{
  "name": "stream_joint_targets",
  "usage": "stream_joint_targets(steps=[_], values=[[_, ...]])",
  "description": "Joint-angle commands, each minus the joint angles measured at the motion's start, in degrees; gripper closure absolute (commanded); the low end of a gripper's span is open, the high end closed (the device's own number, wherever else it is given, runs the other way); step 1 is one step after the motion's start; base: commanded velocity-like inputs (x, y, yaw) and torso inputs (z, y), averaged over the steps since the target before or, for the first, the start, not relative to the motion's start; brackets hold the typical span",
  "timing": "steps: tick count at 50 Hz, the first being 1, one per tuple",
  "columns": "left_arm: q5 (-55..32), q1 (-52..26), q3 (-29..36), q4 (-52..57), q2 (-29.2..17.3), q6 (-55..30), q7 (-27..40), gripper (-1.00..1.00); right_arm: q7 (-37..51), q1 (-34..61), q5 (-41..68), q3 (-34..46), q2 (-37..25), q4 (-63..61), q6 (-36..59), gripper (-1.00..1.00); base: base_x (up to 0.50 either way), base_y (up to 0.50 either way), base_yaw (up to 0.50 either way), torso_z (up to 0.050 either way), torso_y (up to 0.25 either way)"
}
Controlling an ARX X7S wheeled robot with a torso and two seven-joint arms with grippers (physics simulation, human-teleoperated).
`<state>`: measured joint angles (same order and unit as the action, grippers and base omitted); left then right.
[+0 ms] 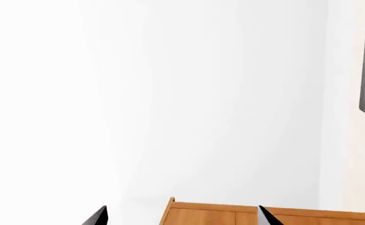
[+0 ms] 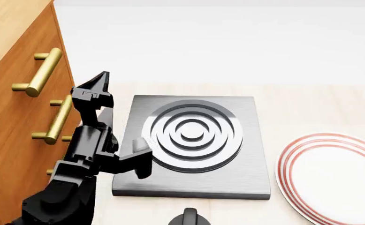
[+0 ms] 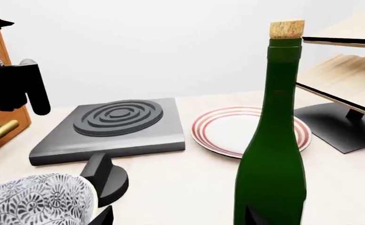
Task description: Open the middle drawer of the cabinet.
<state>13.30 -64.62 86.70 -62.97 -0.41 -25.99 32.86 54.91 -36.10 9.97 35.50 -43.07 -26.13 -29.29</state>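
We see cabinet [image 2: 7,93] at left edge of head view, middle drawer [image 2: 19,126] shut, brass handle [image 2: 58,119] just beside our left gripper [image 2: 95,86]. Left jaws parted, grasping nothing. Right gripper [image 3: 176,216]: fingertips apart, green bottle [image 3: 273,140] beyond; hold unclear, we cannot tell.
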Motion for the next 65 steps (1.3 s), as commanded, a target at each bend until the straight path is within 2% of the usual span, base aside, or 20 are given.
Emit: stream_joint_targets(steps=[1, 17, 65], values=[[-4.9, -0.2, 4.8, -5.3, 0.4, 2.6, 1.9, -1.00, 0.2, 0.1, 0.3, 0.2, -0.3, 0.3, -0.6, -1.00, 0.00, 0.00, 0.00, 0.000, 0.000], [-2.6, 1.1, 5.5, -6.4, 0.4, 1.8, 2.1, -1.00, 0.2, 0.3, 0.8, 0.6, -0.3, 1.4, -1.6, -1.00, 0.00, 0.00, 0.00, 0.000, 0.000], [-4.9, 6.1, 4.9, -6.4, 0.4, 2.5, 3.8, -1.00, -0.3, 1.8, 2.2, 2.1, 0.1, 3.7, -3.2, -1.00, 0.00, 0.00, 0.00, 0.000, 0.000]])
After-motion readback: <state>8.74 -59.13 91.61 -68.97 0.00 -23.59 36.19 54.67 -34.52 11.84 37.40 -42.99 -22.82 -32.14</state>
